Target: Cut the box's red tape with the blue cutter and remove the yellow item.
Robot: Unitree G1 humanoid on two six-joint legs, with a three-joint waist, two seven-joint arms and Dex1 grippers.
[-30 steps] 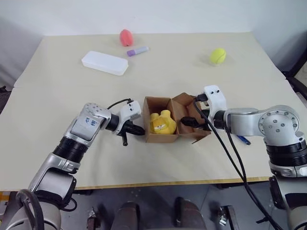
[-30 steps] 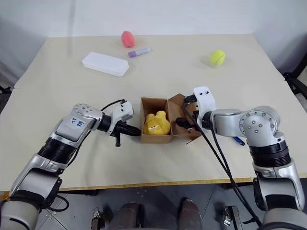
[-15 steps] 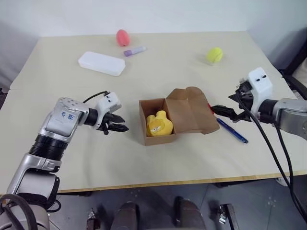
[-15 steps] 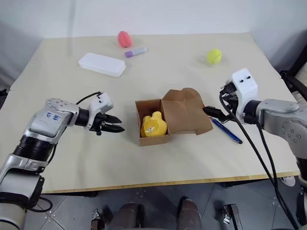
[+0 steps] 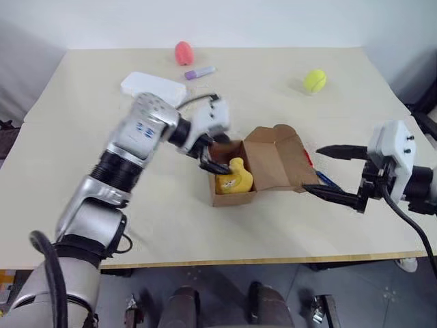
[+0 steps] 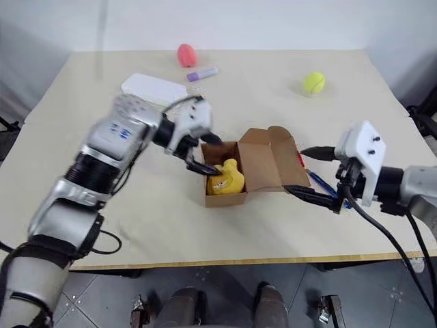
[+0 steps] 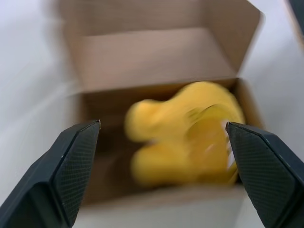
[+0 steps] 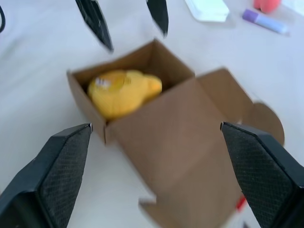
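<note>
- Head view: the box (image 5: pixel 254 167) sits mid-frame on the worktop (image 5: pixel 273 89), flaps open, with the yellow item (image 5: pixel 235 179) inside. The left tool (image 5: pixel 213 158), fingers apart, hangs over the box's left rim. The right tool (image 5: pixel 332 174), at right, is spread wide and empty. The cutter (image 5: pixel 330 183) lies just right of the box, near the red tape (image 5: pixel 308 158).
- Left wrist view: spread fingers (image 7: pixel 71 166) flank the yellow item in the box.
- Right wrist view: wide fingers (image 8: pixel 57 175) frame the open box; the left tool hangs beyond it.
</note>
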